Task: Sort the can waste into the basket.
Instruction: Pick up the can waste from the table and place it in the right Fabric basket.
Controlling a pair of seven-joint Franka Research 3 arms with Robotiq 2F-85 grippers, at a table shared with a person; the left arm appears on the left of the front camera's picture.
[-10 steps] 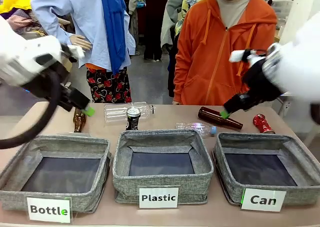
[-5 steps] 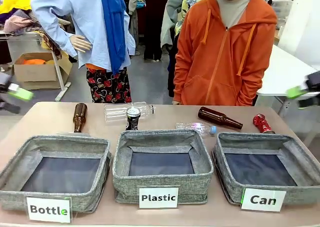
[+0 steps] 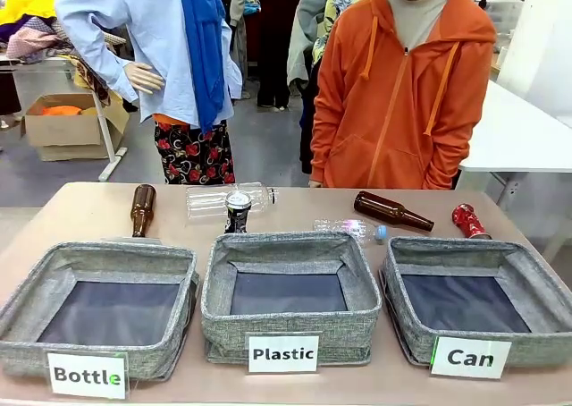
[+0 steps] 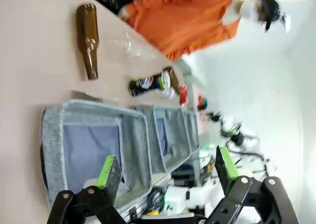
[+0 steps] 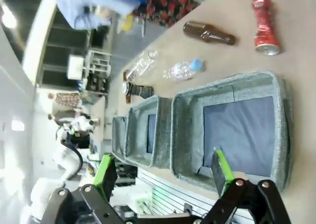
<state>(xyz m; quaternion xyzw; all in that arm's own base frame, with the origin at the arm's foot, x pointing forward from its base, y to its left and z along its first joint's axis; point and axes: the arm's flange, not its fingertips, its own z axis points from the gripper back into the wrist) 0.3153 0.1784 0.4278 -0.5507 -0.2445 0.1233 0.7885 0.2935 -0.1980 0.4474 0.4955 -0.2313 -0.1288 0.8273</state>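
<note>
The black-and-silver can (image 3: 238, 211) stands at the far edge behind the middle bin. The crushed red can (image 3: 467, 220) lies behind the basket (image 3: 460, 243) labelled "Can", at the right. In the right wrist view my right gripper (image 5: 164, 169) is open, high above the near edge of the basket (image 5: 227, 86), with the red can (image 5: 263, 24) and black can (image 5: 138, 91) beyond. In the left wrist view my left gripper (image 4: 165, 167) is open and holds nothing, above the bin at the left end; the black can (image 4: 150, 83) lies farther off.
The grey bins labelled "Bottle" (image 3: 98, 254) and "Plastic" (image 3: 286, 241) sit left of the basket. Two brown bottles (image 3: 142, 209) (image 3: 391, 211) and clear plastic bottles (image 3: 223, 198) (image 3: 350, 229) lie along the far edge. A person in an orange hoodie (image 3: 402, 93) stands behind the table.
Both arms have pulled back from over the far row of waste, out to the left and right sides. The cans and bottles have not moved.
</note>
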